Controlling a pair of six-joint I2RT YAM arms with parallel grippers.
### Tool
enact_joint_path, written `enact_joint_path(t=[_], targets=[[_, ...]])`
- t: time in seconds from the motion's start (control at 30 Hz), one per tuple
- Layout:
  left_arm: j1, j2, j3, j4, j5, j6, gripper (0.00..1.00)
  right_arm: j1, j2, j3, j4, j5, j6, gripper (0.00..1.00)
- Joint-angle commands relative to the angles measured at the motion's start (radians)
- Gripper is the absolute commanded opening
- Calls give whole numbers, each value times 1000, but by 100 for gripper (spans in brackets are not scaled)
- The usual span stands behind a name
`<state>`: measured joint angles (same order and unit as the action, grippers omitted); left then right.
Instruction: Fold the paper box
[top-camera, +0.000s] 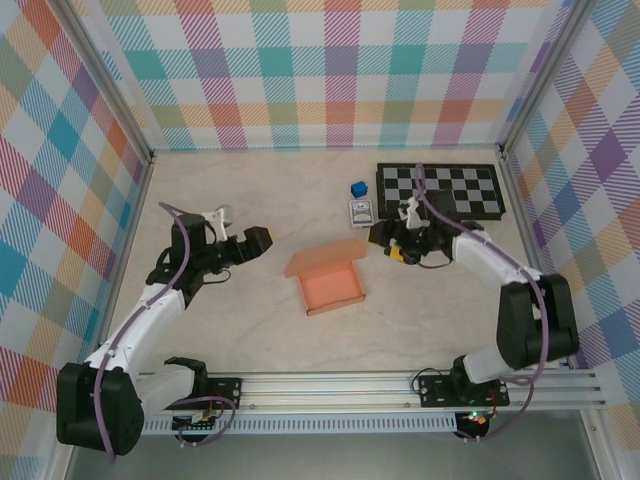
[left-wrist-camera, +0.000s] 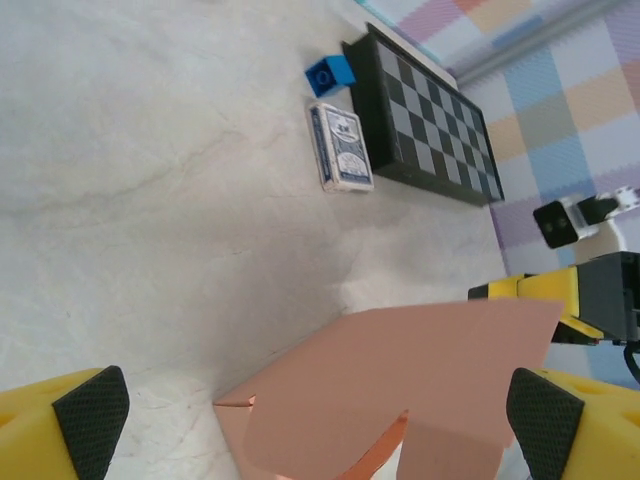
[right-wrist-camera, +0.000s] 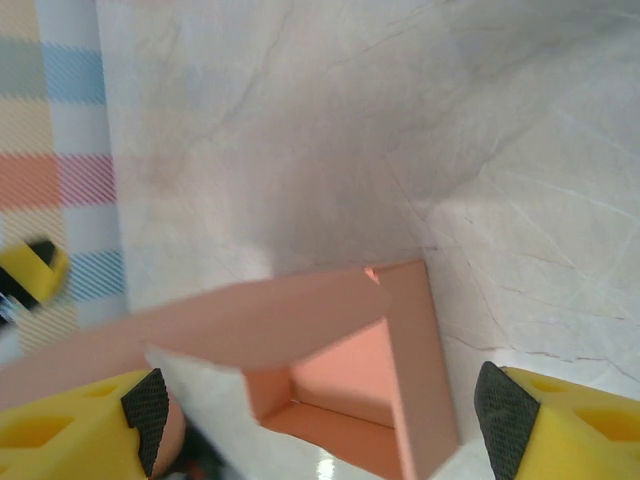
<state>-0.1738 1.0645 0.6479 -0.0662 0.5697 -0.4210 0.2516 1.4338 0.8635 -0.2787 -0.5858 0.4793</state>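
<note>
The salmon-orange paper box (top-camera: 333, 285) sits mid-table as a shallow tray, its lid flap (top-camera: 326, 258) raised along the far side. My left gripper (top-camera: 258, 243) hovers to the box's left, open, jaws facing it. In the left wrist view the lid (left-wrist-camera: 400, 390) lies ahead between the wide-apart pads (left-wrist-camera: 92, 420), untouched. My right gripper (top-camera: 384, 238) is just off the lid's right corner, open. Its wrist view looks into the tray (right-wrist-camera: 400, 345) under the flap (right-wrist-camera: 230, 325), with a black pad (right-wrist-camera: 498, 405) at each side.
A black checkerboard (top-camera: 440, 190) lies at the back right, with a small blue cube (top-camera: 358, 188) and a blue-white card pack (top-camera: 361, 211) to its left. Plaid walls enclose the table on three sides. A metal rail (top-camera: 400, 385) runs along the near edge.
</note>
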Motion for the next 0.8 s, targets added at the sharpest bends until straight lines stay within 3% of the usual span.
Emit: enact_joint_path(t=[0.0, 0.1, 0.23, 0.37, 0.47, 0.6, 0.77], targets=[[-46, -14, -65, 68, 120, 240, 100, 38, -96, -124, 228, 125, -206, 83], [-88, -37, -19, -54, 170, 401, 100, 53, -177, -148, 206, 155, -336, 83], [-112, -29, 38, -258, 110, 593, 100, 67, -202, -116, 120, 158, -506, 83], [-127, -43, 29, -250, 99, 607, 97, 106, -178, -80, 72, 78, -690, 82], [-184, -57, 24, -237, 26, 626, 93, 142, -141, -52, 28, 53, -794, 80], [-266, -34, 34, -241, -119, 659, 81, 160, -97, -49, 57, 68, -815, 77], [-290, 4, 42, -249, -175, 645, 68, 177, -62, -50, 67, 51, -825, 74]])
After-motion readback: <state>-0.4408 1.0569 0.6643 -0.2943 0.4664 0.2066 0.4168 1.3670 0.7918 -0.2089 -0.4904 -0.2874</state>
